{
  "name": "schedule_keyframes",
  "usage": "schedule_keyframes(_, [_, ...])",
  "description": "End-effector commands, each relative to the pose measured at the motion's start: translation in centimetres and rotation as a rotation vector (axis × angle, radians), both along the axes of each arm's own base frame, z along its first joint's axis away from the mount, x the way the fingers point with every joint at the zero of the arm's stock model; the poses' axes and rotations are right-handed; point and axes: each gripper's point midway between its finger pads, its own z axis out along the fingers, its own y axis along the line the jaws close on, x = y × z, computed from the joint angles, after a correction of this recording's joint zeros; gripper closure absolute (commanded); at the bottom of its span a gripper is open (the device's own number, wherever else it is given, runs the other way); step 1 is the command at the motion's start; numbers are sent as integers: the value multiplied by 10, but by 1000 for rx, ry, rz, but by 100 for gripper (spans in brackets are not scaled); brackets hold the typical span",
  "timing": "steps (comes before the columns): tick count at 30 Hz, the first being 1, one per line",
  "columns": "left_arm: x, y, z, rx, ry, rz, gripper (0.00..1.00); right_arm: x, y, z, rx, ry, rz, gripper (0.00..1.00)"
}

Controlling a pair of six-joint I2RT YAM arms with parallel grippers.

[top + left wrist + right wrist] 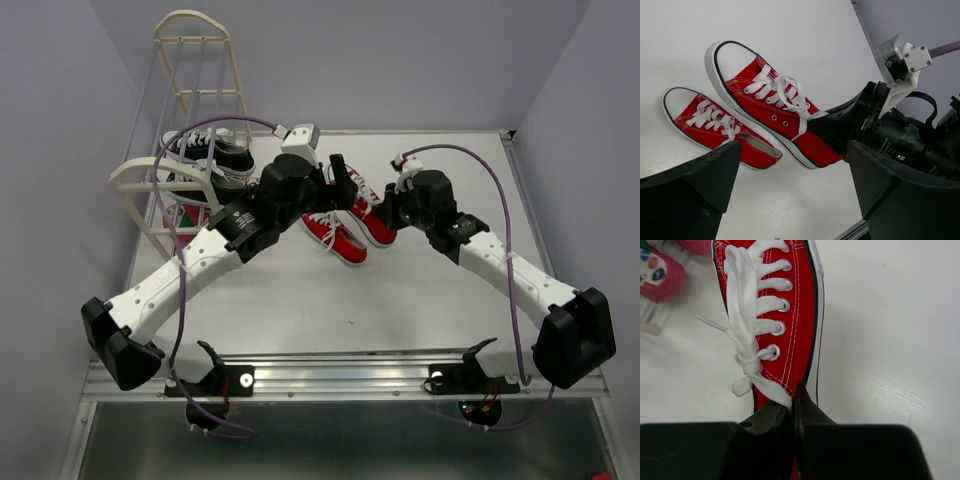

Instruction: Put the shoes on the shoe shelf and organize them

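On the shelf [195,60] sat black sneakers [215,150], with flip-flops [180,213] below, mostly hidden by its frame. Not yet shelved: the right gripper [795,405] pinched one red sneaker [790,315] by the heel in the air, and the second red sneaker [715,127] lay on the table close by. The left gripper [792,160] hovered above, spread wide.

You have bare white table [300,310] nearer than the two red canvas sneakers with white laces [336,240] and off to their right. The left tool [794,150] gapes wide over them, crowding the right tool [794,401] clamped on one heel. On the tall cream rack with grey rails [122,180], black sneakers with white soles [215,152] fill one tier, red-pink patterned flip-flops [183,214] a lower one
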Motion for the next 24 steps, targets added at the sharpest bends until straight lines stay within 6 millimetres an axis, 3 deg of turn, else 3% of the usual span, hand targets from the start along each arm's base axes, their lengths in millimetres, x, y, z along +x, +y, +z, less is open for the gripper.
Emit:
schedule_keyframes(1, [-3,33,56,-69,-120,117,1,9,30,92,149,-223,90,99])
schedule_keyframes(5, [3,31,55,-104,-86,162,1,-5,38,94,141,-243,132,99])
schedule_keyframes(8, [8,12,50,-126,-53,127,1,-13,46,94,134,-260,154,99])
schedule_keyframes(11, [13,-1,46,-149,-19,118,1,-13,55,99,121,-305,137,99])
schedule_keyframes(14, [19,-13,30,-166,42,139,1,-5,53,102,84,-356,47,99])
schedule_keyframes(17, [26,-17,11,-181,108,196,1,0,51,108,92,-401,-33,99])
schedule_keyframes(19, [28,-14,7,-191,128,236,1,4,47,117,132,-433,-77,99])
schedule_keyframes(24, [30,-8,0,-232,163,310,1,5,41,116,162,-469,-134,99])
